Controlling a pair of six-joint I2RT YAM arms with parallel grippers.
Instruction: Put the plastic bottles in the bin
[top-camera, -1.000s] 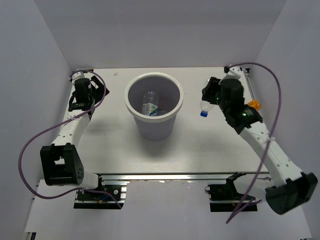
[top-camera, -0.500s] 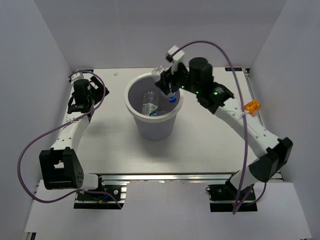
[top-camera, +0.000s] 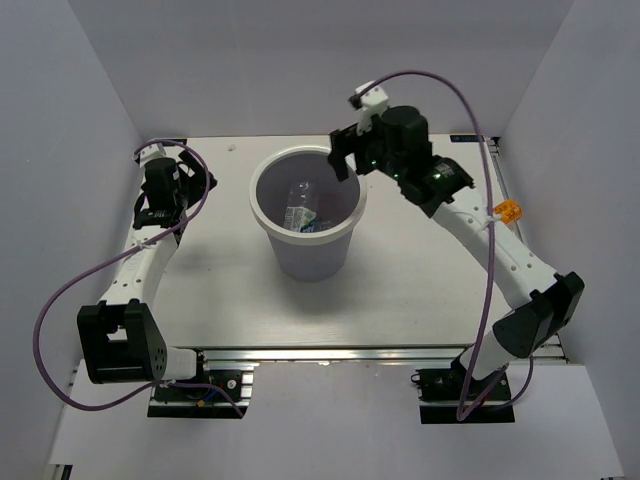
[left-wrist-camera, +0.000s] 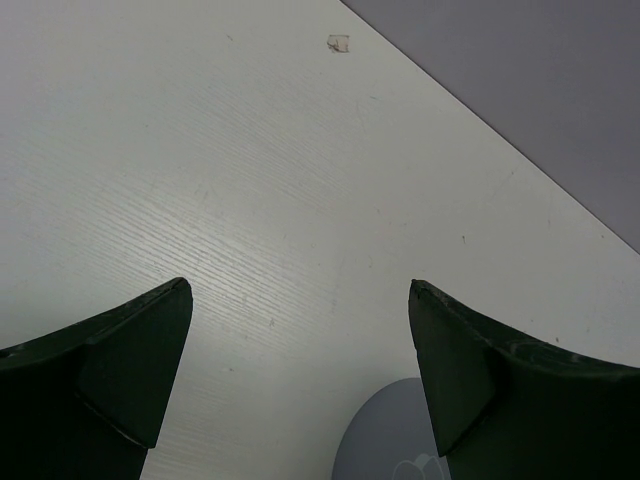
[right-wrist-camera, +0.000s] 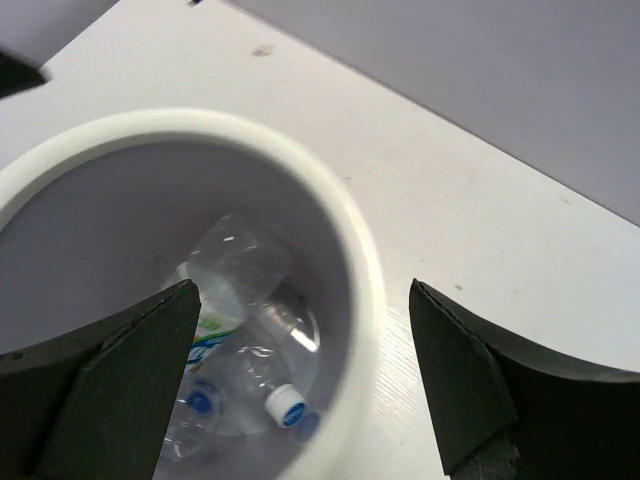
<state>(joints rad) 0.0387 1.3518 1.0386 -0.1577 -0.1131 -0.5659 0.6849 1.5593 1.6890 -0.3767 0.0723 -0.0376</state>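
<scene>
The grey bin stands mid-table. Inside it lie several plastic bottles: a clear one, one with a green-white label, and one with a white and blue cap. My right gripper hangs open over the bin's far right rim with nothing between its fingers. An orange bottle lies at the table's right edge. At the far left, my left gripper is open and empty above bare table.
Grey walls close in the table at the back and on both sides. A small mark sits near the back edge. The right arm's purple cable arcs above the table.
My right gripper carried a blue-capped bottle from the right side to above the bin and opened; the bottle now lies inside. The left arm has barely moved.
</scene>
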